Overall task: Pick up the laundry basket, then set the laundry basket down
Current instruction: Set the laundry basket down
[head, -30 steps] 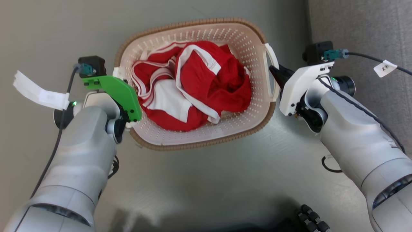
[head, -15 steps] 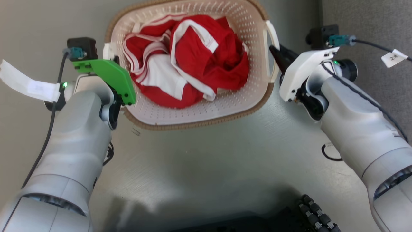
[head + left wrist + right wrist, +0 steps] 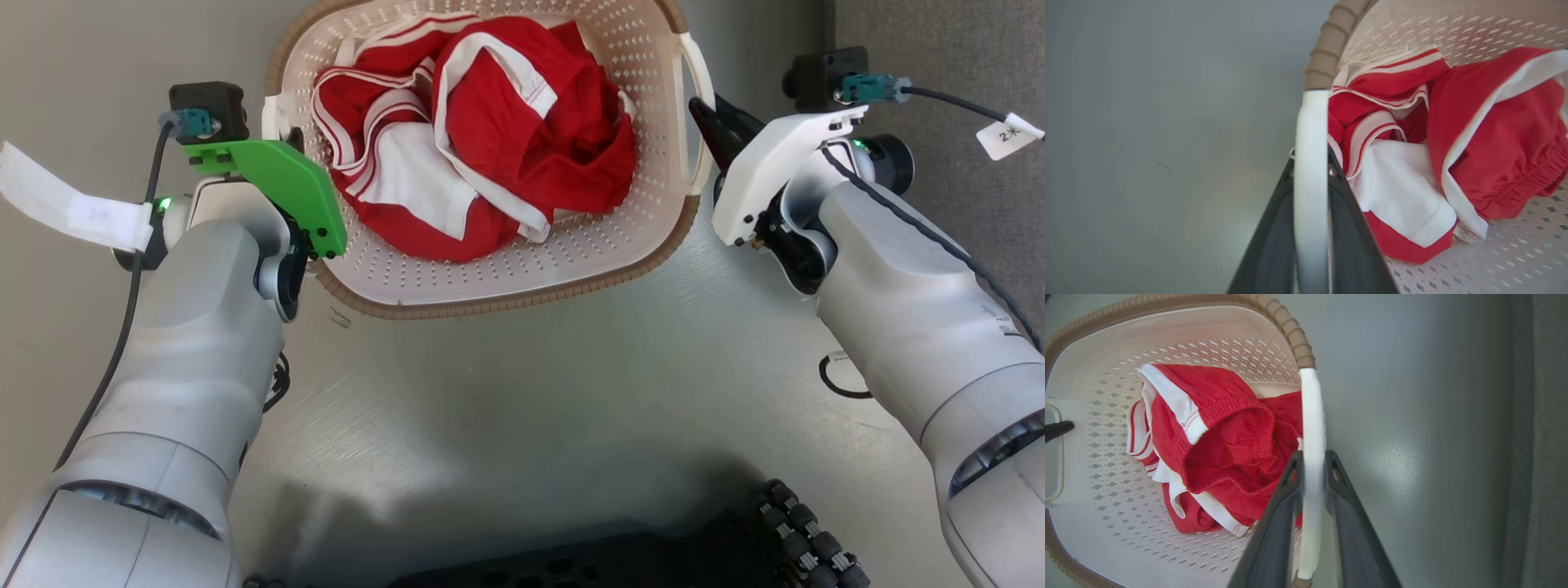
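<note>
Clamping the white side handles, both grippers are closed down narrow. The left gripper (image 3: 1311, 160) has one dark finger on each side of the left handle (image 3: 1310, 118), and the right gripper (image 3: 1314, 455) pinches the right handle (image 3: 1312, 412) the same way.

Between the two arms sits the laundry basket (image 3: 522, 273), its brown rim towards the robot and its far end cut off by the top of the head view. Red and white clothes (image 3: 522, 122) lie crumpled inside, over the pale grey floor (image 3: 522, 408). Whether the base touches that floor I cannot tell.

The load looks light: thin perforated plastic and a few soft garments. The walls will probably flex if squeezed, so the handles are the right hold, being the stiffest parts and set opposite each other. They are smooth, narrow bars, and a pinch there could let the basket swing or slip if one arm leads. Both sides should be kept level. The clothes sit loose but low, so they are unlikely to spill.
</note>
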Tool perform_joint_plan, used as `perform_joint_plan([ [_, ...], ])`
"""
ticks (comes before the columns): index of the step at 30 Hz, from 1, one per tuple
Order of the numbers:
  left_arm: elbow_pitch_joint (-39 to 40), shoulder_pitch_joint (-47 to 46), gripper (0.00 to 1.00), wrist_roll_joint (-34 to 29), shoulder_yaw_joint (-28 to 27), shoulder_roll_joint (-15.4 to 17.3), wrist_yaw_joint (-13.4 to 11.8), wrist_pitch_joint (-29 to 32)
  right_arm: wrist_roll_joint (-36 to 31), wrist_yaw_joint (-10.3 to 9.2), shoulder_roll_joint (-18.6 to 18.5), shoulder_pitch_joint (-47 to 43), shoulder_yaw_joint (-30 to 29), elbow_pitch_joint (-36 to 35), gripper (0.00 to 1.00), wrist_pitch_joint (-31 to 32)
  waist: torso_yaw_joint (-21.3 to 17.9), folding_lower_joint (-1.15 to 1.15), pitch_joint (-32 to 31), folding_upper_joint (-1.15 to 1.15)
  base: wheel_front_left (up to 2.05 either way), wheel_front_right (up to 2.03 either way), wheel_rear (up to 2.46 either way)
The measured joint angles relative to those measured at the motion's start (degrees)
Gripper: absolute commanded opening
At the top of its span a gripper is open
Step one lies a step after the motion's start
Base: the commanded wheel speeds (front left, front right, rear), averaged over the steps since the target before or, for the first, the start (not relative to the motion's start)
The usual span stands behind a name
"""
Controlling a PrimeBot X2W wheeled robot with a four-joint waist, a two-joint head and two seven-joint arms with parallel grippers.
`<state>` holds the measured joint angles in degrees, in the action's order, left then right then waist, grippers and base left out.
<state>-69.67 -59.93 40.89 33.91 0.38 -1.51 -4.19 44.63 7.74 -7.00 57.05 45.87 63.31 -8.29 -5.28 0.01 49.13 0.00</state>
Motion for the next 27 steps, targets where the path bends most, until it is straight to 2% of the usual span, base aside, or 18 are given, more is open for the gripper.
perform_joint_plan([
  [11,-0.64,-0.01,0.00,0.01,0.45,-0.08,0.98,1.12,0.83,0.00,0.08,0.01,0.62,0.64,0.00,1.12,0.12,-0.01,0.54,0.00,0.00,0.00,0.00],
  [27,-1.74,-0.96,0.00,0.00,1.08,-0.09,1.02,0.43,1.83,-0.01,-0.21,0.17,2.47,0.12,0.00,1.30,0.28,0.00,1.60,0.00,0.00,0.00,0.00],
])
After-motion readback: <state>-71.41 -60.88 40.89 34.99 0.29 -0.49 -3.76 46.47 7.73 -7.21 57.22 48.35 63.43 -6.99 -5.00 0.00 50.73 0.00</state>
